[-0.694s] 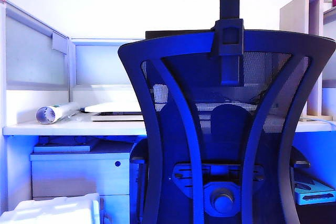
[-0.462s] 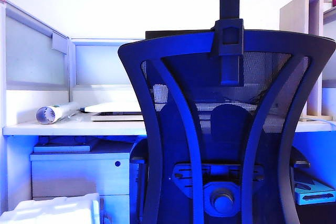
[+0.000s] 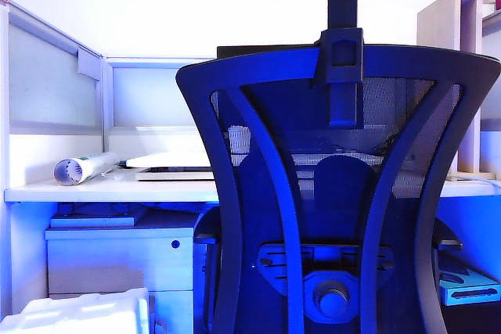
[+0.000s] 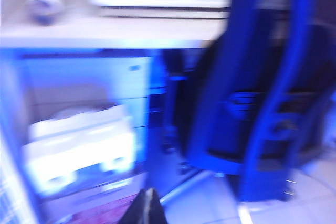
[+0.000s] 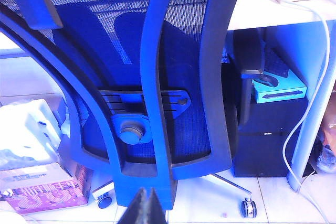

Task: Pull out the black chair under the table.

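From outside, I see the black chair (image 3: 337, 185) tucked against the table's (image 3: 109, 191) front edge; neither arm shows. At my left wrist, the left gripper (image 4: 148, 208) is pinched together, holding nothing. At my right wrist, the right gripper (image 5: 148, 206) is together too, low behind the chair. I should open wide and grab the frame firmly. I can read no words.

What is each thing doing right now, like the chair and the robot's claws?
black chair: pushed in at the table, not held.
left gripper: jaws shut, empty, away from the chair.
right gripper: jaws shut, empty, low behind the chair.
drawer cabinet: closed.
paper roll: lying on the table.
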Tool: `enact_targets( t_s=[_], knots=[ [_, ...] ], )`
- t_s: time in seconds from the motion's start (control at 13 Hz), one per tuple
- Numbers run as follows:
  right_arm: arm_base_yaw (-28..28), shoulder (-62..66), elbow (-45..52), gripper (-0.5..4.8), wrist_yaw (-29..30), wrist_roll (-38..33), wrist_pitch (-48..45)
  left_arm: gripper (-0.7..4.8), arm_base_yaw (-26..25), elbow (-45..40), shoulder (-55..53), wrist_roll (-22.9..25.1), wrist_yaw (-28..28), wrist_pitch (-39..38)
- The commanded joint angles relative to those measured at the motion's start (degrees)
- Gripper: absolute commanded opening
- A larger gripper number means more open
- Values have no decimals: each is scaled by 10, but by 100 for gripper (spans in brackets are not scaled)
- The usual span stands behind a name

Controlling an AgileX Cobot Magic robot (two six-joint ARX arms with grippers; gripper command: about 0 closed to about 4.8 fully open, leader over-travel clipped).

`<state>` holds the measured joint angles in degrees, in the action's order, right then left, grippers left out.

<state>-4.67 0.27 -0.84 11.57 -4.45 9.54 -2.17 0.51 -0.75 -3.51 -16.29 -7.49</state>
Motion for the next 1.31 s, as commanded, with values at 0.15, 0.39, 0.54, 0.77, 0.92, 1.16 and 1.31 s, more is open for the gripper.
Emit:
enact_targets(
  t_s=[0.15,0.39,0.54,0.77,0.92,1.16,1.31],
  knots=[
    [0,-2,1,-5,0,0,-9,-5,0,0,0,0,-132,120],
    [0,-2,1,56,9,-6,-36,-5,0,0,0,-32,-188,211],
    [0,-2,-28,423,25,-113,-137,-5,0,0,0,-40,-200,217],
    [0,42,-136,433,56,-122,-137,-5,0,0,0,-41,-217,218],
    [0,139,-185,436,97,-123,-150,-5,0,0,1,-41,-222,219],
    [1,281,-243,450,146,-123,-212,-5,0,0,3,-41,-225,240],
    [9,379,-300,479,182,-147,-251,-5,0,0,4,-41,-225,245]
  ],
)
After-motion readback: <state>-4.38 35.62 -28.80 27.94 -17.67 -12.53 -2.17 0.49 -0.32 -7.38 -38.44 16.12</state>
